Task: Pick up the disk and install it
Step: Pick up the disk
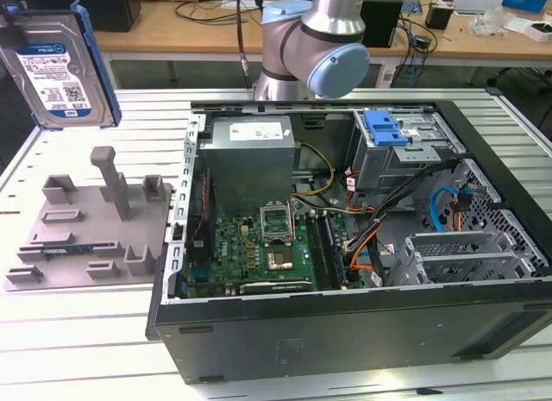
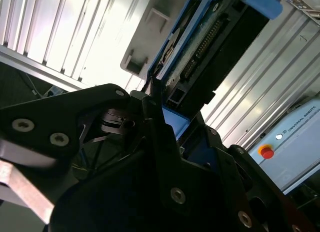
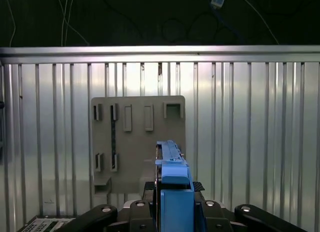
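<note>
A slatted aluminium desk [image 1: 78, 349] carries an open black computer case [image 1: 345, 341], which is laid on its side with the interior exposed. Behind the case, the grey robot arm [image 1: 315, 47] is seen, with a pale blue cap on its joint. Inside the case, a grey power supply [image 1: 250, 155] is mounted at the far end toward the exterior view's left, and a green motherboard [image 1: 259, 246] is fixed in front of it. A grey metal drive cage [image 1: 414, 164] with a blue plastic latch [image 1: 384, 128] is set in the case's far corner toward the exterior view's right. Just beside the case, on the exterior view's left, a grey fixture plate [image 1: 86, 233] with upright posts and slots is laid flat on the desk.

The disk [image 1: 56, 73] is held in the air, well apart from the case on the exterior view's left, outside it and above the desk. It is slightly tilted, its blue-and-white label is turned to the exterior camera, and its blue bracket [image 1: 93, 60] is seen along the edge nearer the case. In the first wrist view the disk is seen edge-on at the gripper [image 3: 173, 189], with the fixture plate below it. The black jaws are drawn in narrow and clamped on the disk's blue-framed end from either side.
</note>
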`<state>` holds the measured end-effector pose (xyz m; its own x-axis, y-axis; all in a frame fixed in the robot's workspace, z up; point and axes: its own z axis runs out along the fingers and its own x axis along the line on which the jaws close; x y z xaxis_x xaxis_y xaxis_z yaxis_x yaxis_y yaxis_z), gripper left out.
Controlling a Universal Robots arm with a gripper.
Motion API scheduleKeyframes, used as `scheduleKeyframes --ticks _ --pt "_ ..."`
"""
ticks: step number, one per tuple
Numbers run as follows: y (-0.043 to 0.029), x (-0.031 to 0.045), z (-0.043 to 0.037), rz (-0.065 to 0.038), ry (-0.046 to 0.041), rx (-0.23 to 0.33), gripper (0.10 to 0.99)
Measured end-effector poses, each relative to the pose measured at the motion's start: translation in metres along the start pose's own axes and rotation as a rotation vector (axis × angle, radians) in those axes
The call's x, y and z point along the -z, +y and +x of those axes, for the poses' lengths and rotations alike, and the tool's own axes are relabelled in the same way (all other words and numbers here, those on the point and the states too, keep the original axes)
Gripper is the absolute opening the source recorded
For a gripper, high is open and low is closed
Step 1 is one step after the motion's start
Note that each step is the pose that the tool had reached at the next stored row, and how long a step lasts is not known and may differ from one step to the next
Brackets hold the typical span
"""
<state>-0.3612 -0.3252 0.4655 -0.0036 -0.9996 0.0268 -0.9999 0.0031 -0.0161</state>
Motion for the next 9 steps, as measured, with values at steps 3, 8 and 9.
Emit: scheduleKeyframes --ticks 3,8,9 --pt "-0.0064 0.0002 0.002 0.0 0.0001 0.0 0.365" --pt "-0.0164 0.0004 0.0055 0.0 0.0001 -0.001 0.365" --pt "-0.0186 0.0006 0.0062 0.0 0.0001 -0.001 0.365"
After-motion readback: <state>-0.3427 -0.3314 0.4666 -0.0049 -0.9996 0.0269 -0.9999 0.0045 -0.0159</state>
